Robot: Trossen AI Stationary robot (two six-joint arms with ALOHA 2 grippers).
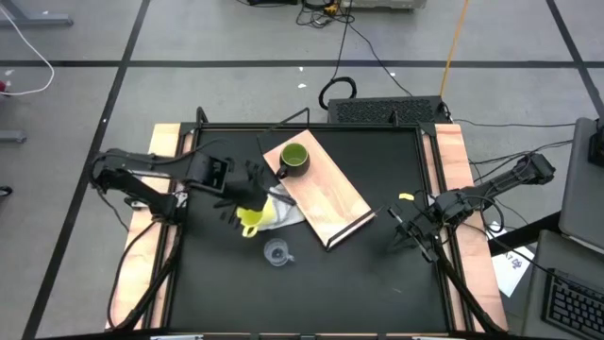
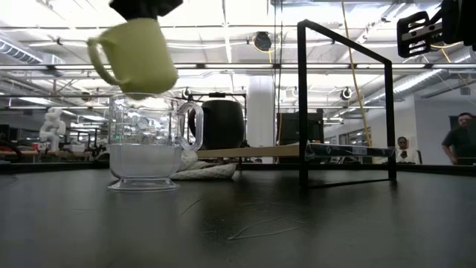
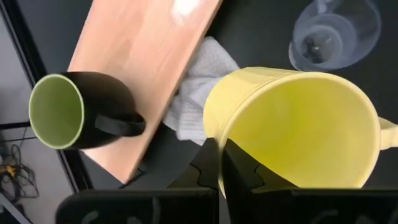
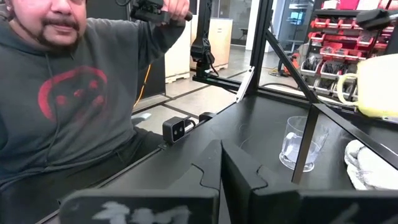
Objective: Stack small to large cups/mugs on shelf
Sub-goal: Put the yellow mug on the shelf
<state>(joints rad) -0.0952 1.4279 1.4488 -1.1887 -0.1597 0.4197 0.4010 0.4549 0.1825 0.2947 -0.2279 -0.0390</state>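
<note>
My left gripper is shut on the bright yellow mug, which hangs in the air left of the shelf, above the table. The dark green mug stands on the far end of the shelf, a light-wood board with a thin dark frame. The clear glass cup stands on its base on the black table, nearer than the yellow mug. My right gripper is shut on nothing at the table's right edge. My left gripper pinches the yellow mug's wall at the rim, one finger inside the mug and one outside, on the side away from the handle. The fingers come slanting down from above. The mug hangs tilted below them, lifted clear of the table.
A crumpled white cloth lies against the shelf's left edge, under the held mug. A person in a grey hoodie sits beyond the table's edge. Bare black tabletop stretches along the near side.
</note>
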